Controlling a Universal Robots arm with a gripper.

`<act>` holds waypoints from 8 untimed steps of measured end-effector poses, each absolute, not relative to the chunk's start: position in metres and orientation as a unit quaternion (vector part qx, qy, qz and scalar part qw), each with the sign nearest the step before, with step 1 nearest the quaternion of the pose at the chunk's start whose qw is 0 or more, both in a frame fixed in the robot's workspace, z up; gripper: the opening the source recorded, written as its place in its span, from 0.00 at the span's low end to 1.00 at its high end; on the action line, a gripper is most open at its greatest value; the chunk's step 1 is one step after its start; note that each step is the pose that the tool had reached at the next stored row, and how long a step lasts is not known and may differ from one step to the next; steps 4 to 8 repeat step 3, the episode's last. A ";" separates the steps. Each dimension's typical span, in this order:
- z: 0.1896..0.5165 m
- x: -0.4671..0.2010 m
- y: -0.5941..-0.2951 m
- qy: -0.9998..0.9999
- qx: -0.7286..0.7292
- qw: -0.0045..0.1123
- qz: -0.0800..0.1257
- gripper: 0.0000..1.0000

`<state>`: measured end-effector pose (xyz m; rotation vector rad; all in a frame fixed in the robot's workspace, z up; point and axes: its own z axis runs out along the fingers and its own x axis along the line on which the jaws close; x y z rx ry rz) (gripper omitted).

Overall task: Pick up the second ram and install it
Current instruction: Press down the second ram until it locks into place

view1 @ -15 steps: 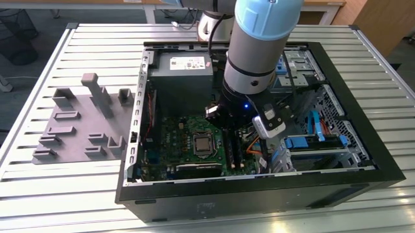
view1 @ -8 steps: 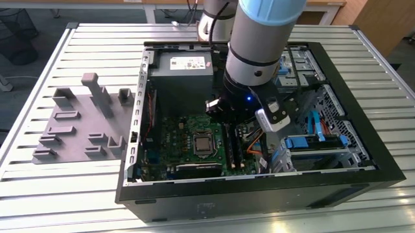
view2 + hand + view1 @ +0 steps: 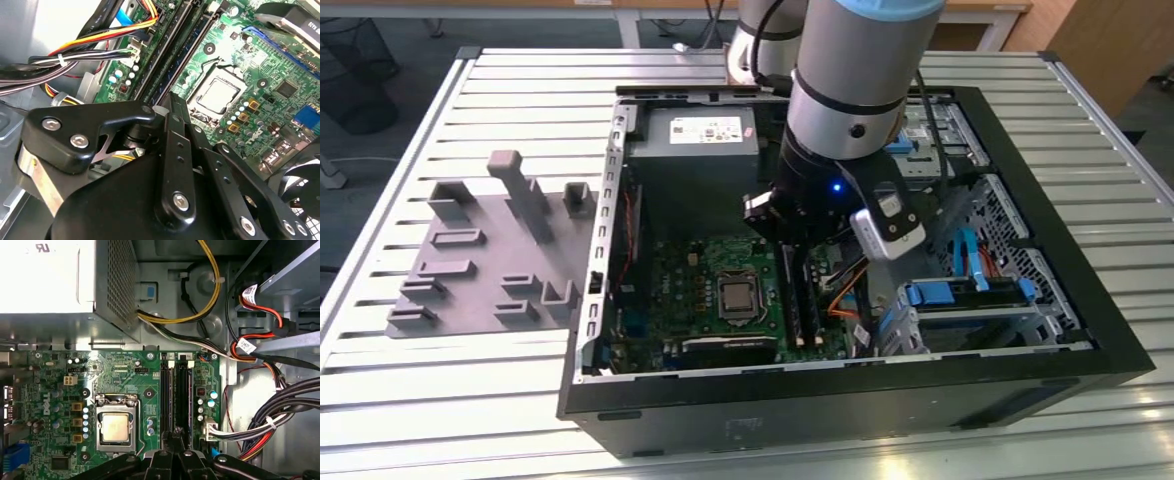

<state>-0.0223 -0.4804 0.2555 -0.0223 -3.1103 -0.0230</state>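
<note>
Arm is down inside the open case (image 3: 1067, 300). The gripper (image 3: 790, 248) hangs over the two long slots (image 3: 175, 390), just on the exterior view's right of the CPU socket (image 3: 738, 294).

In both wrist views the fingertips (image 3: 176, 434) sit close above the near end of the slots. The fingers (image 3: 172, 125) are drawn together, and no gap shows between them.

Ram (image 3: 184, 400): probably the dark strip seated in the slot farther from the socket. From above it is edge-on, so I can't be sure.

The cable bundle (image 3: 280, 420) runs beside the slots on the side away from the socket.

The grey tray (image 3: 467, 270) lies on the table (image 3: 427, 400), on the exterior view's left of the case and well apart from the gripper.
</note>
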 end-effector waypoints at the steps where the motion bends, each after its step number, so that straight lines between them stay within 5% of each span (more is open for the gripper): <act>1: 0.256 -0.022 -0.480 -1.000 -0.007 0.016 -0.007 0.11; 8: 0.256 -0.022 -0.480 -1.000 -0.007 0.016 -0.007 0.11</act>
